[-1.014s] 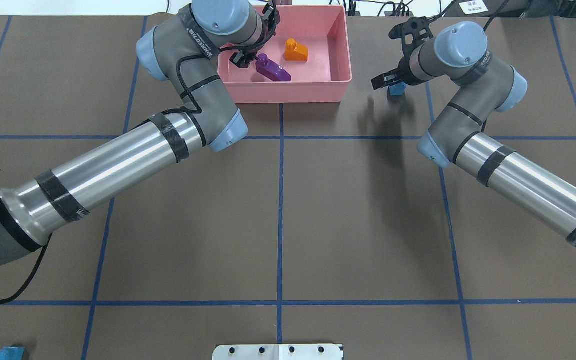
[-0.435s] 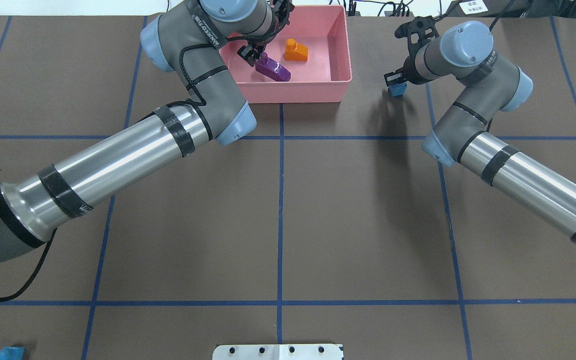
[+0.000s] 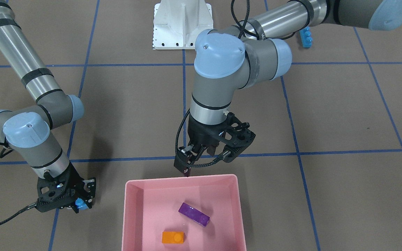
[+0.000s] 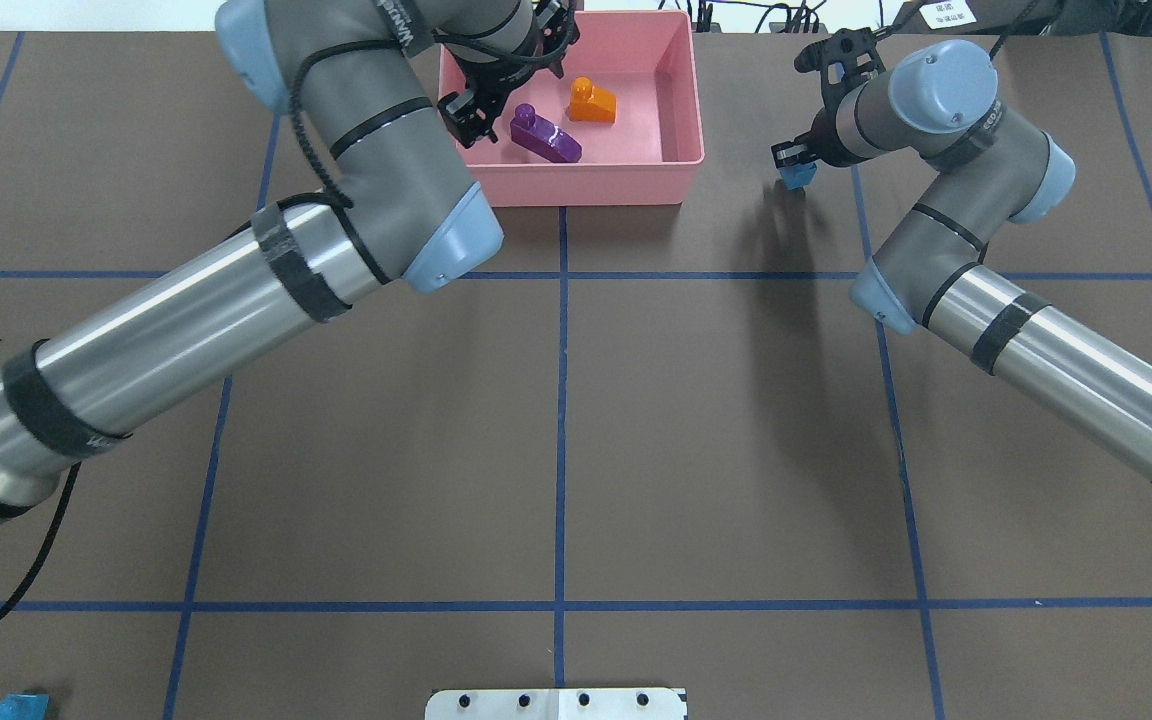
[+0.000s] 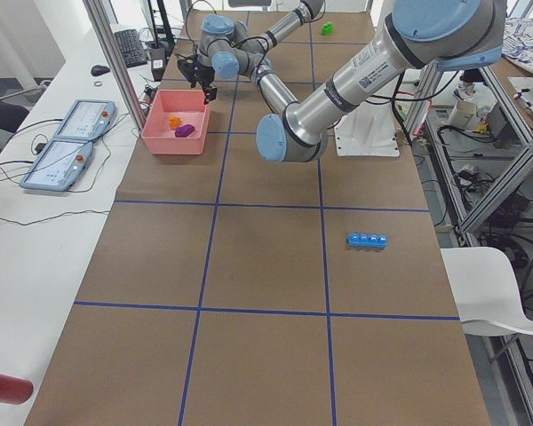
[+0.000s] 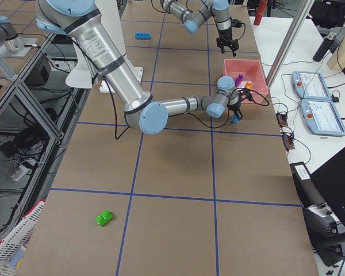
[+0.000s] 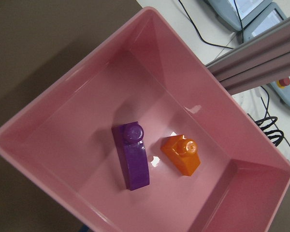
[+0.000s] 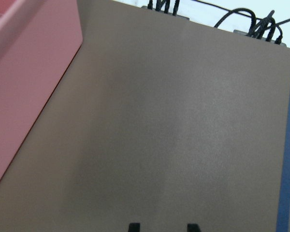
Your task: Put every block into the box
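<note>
Here the small glossy blue single-stud plastic brick [image 3: 79, 203] sits clamped between the right gripper's [image 3: 76, 205] fingers, low over the brown table [image 3: 326, 139]. The shallow pink plastic box [image 3: 128, 216] lies just beside it, toward the robot's left, so a short sideways carry likely follows. The left gripper [image 3: 188, 163], empty with jaws wide open, hangs above the box's near wall
</note>
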You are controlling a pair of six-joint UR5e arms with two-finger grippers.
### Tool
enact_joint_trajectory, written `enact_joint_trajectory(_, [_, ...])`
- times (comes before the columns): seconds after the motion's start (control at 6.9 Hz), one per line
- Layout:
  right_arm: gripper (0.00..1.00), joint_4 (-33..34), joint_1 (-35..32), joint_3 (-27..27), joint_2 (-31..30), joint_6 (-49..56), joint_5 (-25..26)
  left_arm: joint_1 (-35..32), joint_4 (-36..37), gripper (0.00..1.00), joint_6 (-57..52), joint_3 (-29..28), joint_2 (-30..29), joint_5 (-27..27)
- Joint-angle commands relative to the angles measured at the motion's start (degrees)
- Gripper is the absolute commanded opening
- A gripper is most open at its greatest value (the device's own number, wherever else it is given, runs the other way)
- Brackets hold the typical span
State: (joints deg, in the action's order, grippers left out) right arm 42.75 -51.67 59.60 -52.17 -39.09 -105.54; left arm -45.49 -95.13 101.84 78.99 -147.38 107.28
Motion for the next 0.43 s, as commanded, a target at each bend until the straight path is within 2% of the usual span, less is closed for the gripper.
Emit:
enact_joint_trajectory(0.0, [0.0, 0.3, -1.5, 3.0, -0.5, -0.1, -1.9, 0.2, 15.0, 0.99, -10.6, 26.1, 16.2, 2.2])
enact_joint_trajectory(0.14, [0.0, 0.6, -3.1, 4.4, -0.7, -0.2, -3.9, 0.5, 17.9, 0.99, -14.0, 34.8, 24.0, 2.1])
enact_joint_trajectory(0.29, [0.0, 1.8, -5.1, 6.4, -0.8, -0.5, -6.3, 0.7, 20.0, 0.99, -16.8, 39.5, 29.4, 2.1])
